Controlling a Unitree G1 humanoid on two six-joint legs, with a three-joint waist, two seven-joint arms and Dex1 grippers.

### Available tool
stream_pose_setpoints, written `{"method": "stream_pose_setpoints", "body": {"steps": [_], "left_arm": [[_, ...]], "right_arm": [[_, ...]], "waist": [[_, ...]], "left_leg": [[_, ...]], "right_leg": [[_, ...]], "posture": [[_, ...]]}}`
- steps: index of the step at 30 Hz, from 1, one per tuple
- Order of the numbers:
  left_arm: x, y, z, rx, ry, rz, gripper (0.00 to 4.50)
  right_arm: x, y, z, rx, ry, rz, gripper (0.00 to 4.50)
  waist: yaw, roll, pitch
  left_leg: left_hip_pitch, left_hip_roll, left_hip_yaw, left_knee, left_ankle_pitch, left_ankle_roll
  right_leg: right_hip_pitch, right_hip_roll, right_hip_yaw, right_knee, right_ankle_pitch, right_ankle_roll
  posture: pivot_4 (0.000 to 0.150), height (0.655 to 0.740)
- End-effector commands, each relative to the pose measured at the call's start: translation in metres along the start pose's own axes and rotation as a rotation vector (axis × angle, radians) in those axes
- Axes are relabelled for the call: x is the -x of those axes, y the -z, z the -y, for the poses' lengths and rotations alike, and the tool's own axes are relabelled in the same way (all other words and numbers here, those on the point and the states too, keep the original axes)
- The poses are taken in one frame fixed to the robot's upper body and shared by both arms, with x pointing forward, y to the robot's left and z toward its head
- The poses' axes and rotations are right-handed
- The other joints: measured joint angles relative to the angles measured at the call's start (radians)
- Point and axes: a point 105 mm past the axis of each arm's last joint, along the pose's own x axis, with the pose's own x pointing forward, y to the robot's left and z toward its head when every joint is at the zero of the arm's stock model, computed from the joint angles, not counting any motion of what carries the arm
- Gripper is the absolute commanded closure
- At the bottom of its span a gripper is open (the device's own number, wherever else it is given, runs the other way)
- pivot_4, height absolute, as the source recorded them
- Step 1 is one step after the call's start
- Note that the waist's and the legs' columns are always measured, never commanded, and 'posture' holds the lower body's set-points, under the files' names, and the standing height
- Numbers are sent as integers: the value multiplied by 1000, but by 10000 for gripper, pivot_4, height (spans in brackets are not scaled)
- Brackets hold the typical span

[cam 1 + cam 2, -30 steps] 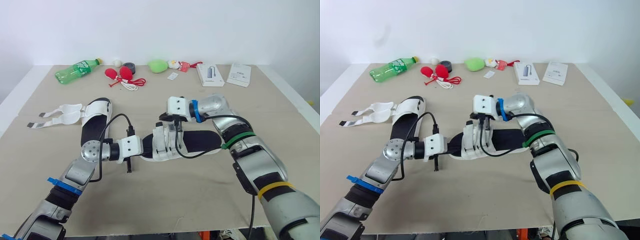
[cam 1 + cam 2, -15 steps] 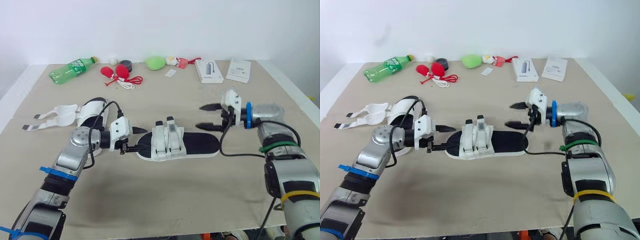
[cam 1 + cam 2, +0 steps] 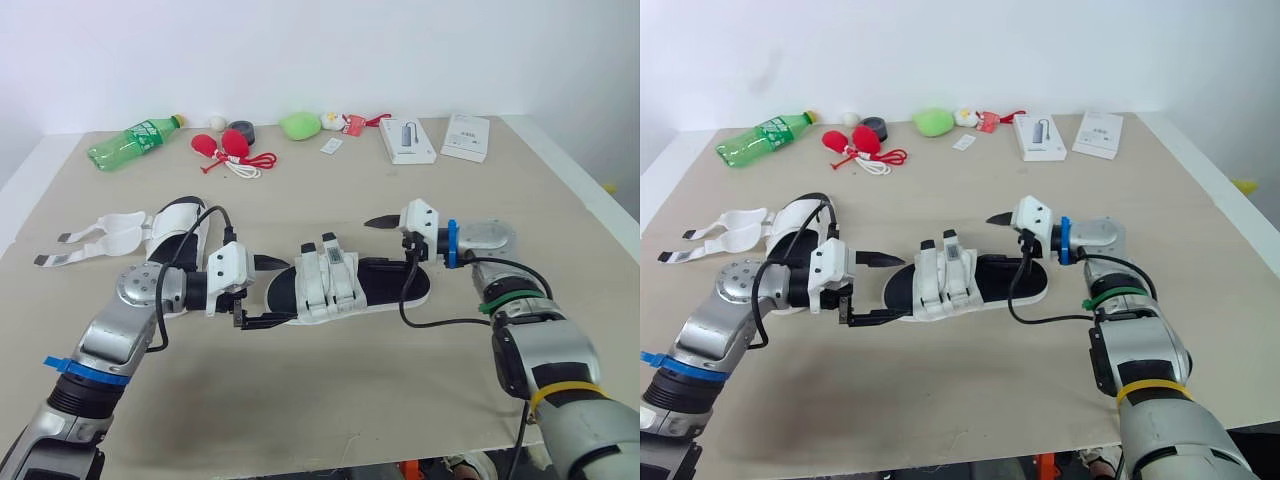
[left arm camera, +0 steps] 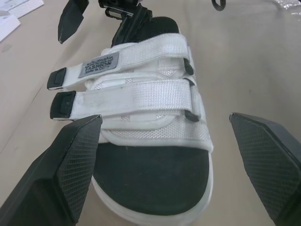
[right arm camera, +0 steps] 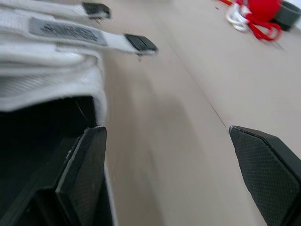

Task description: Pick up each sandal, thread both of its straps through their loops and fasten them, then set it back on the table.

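A pale beige surface (image 3: 330, 400) spreads wide in front of a plain white wall (image 3: 320, 50); a faint seam crosses it behind the fastened sandal (image 3: 345, 290).

That sandal lies flat near the middle, sole down. Its long axis runs from the robot's left to its right, the right end a little farther from the robot. The strapped end points left and the bare black footbed points right. Both white straps (image 4: 141, 70) are closed over the foot part, their black tips on the side away from the robot.

The open sandal (image 3: 185, 225) lies to the left of the fastened one and slightly beyond it. Its long axis points roughly away from the robot. Its loose straps (image 3: 95, 232) are splayed flat farther left.

The left gripper (image 3: 268, 292) is at the fastened sandal's left end, spread wide with one finger on each side of that end, gripping nothing. The right gripper (image 3: 395, 245) is at the right end, also spread wide and empty. One finger (image 5: 82, 179) sits low by the footbed's edge; whether it touches cannot be told.

Well beyond the fastened sandal, along the far edge, lie:
- a green bottle (image 3: 130, 143) on its side, to the left
- two white boxes (image 3: 408, 140) (image 3: 467, 136), to the right
- red balls with a cord (image 3: 228, 148)
- a green lump (image 3: 298, 124)
- a dark roll (image 3: 240, 133)
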Motion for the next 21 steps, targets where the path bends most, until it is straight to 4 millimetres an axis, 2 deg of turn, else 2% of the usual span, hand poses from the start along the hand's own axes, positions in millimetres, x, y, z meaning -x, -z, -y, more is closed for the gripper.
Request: {"method": "stream_pose_setpoints", "body": {"steps": [1,11,18,20,21], "left_arm": [[7,-12,-3,-48,-44,16,364],[6,-3,6,-52,-57,-15,364],[4,-3,4,-61,-66,-17,364],[4,-1,5,-58,-66,-22,0],[4,0,6,-57,-67,-25,0]], "right_arm": [[-5,-14,1,33,-43,36,0],[-12,-24,-7,9,-119,119,0],[-21,-22,-16,-34,-152,137,0],[-23,-23,-18,-53,-169,150,10919],[-24,-23,-19,-58,-182,154,14221]], "waist": [[1,0,0],[2,0,0],[2,0,0],[2,0,0],[2,0,0]], "left_leg": [[0,0,0,0,0,0],[0,0,0,0,0,0],[0,0,0,0,0,0],[0,0,0,0,0,0],[0,0,0,0,0,0]], "right_leg": [[0,0,0,0,0,0],[0,0,0,1,0,0],[0,1,0,1,0,0],[0,1,0,2,0,0],[0,1,0,2,0,0]], "posture": [[1500,7400],[1500,7400],[1500,7400],[1500,7400],[1500,7400]]}}
